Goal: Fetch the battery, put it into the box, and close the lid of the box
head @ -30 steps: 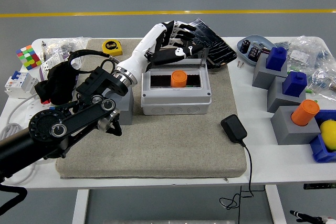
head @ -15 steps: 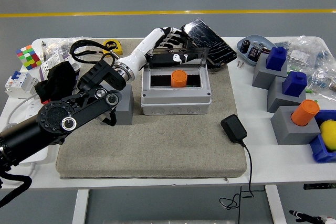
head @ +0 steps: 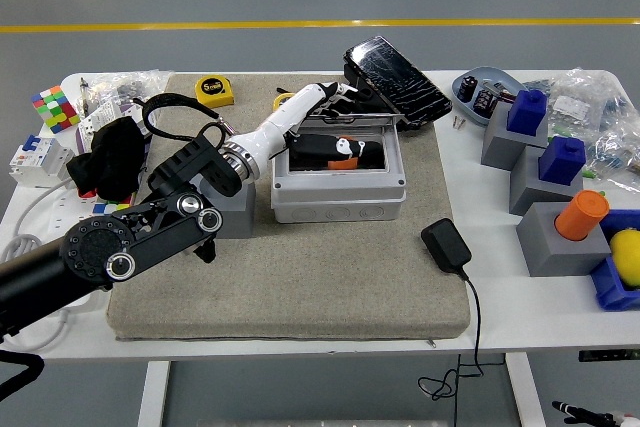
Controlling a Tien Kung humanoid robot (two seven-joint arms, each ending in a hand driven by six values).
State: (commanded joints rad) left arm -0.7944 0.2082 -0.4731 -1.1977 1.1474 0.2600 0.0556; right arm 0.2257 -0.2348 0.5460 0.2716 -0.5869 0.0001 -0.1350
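Inside box (head: pixel 338 179), orange battery (head: pixel 345 163) mostly hidden, left hand (head: pixel 335 119) flat on clear lid (head: pixel 345 139), fingers extended, grasping nothing

The left arm comes in from the lower left corner — a thick black forearm with round joint housings, angled up and to the right over the table. Past the elbow joints it narrows to a white wrist section with a metal ring, stretched out towards the middle of the table. The left hand (head: pixel 325 112) at its end lies low and flat, palm down, fingers (head: pixel 345 95) extended forward and only slightly bent — pressed on what lies beneath rather than wrapped round anything. Of the right arm only the fingertips show, at the bottom right corner.
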